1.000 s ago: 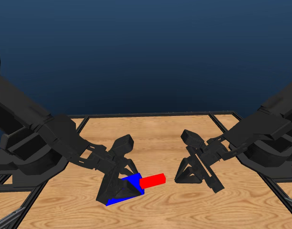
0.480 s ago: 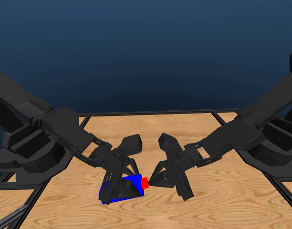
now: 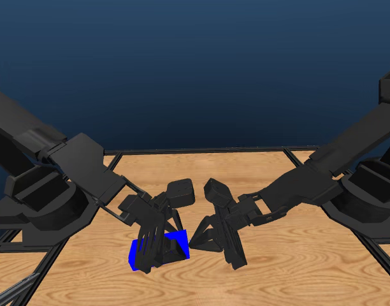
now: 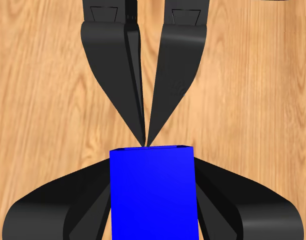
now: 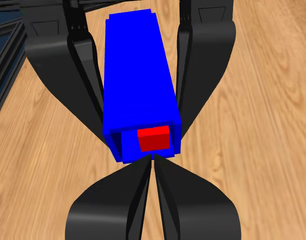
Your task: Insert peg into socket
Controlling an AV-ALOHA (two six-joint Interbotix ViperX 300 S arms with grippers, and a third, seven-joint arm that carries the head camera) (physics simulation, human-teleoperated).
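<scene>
My left gripper point(image 3: 158, 250) is shut on the blue socket point(image 3: 178, 241) and holds it low over the table; its jaws flank the block point(image 4: 152, 200) on both sides. The red peg point(image 5: 154, 138) sits inside the socket's open end point(image 5: 138, 75), with only its end face and a strip of its top showing. In the head view the peg is hidden. My right gripper point(image 5: 153, 159) is shut, its tips right at the socket's mouth by the peg's end point(image 3: 194, 242). The left wrist view shows these tips point(image 4: 144, 142) meeting the block's far edge.
The wooden table point(image 3: 297, 268) is bordered by a black frame rail point(image 3: 201, 152). Both arms lean in from the sides and meet near the table's middle, toward its front.
The right gripper has come left up to the socket. The peg, first sticking well out of the block, has slid in and no longer shows in the head view.
</scene>
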